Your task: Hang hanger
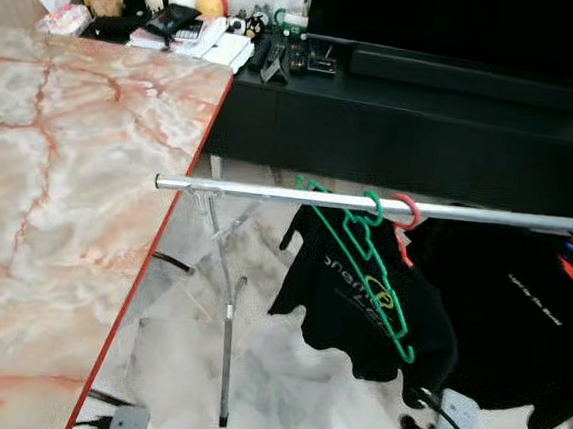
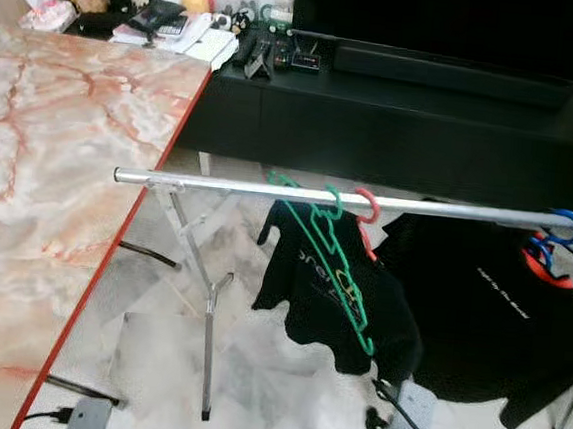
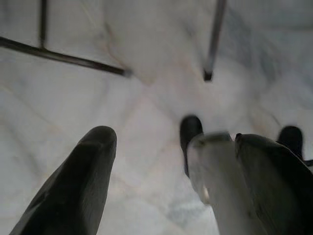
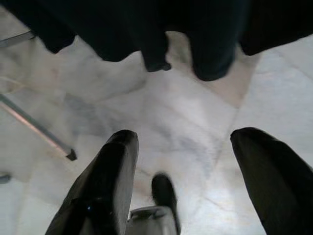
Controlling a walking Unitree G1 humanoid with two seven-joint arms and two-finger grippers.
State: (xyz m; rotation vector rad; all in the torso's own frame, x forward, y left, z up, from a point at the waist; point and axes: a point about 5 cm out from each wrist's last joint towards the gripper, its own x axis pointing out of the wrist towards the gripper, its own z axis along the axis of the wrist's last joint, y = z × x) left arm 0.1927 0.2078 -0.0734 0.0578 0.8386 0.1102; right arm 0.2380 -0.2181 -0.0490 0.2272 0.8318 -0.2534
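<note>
Now I see the green hanger (image 1: 362,271) hooked on the rail (image 1: 268,192) beside a red hanger (image 1: 404,213), against a black shirt (image 1: 353,311) whose print I can't read. Left end effector (image 3: 171,161) and right end effector (image 4: 183,166) hang open, empty, above the floor (image 4: 166,117).

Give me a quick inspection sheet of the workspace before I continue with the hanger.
Surface: marble table, bare near the robot.
Job's things: green hanger hooked on the rail; red hanger and blue hanger carry black shirts.
Clutter: toys, tissue box on the TV cabinet beyond the table.
Grippers: left gripper and right gripper open, over the floor, holding nothing.
Cables: black cable by the shirts; another under the table edge.
Surroundings: black TV cabinet.
</note>
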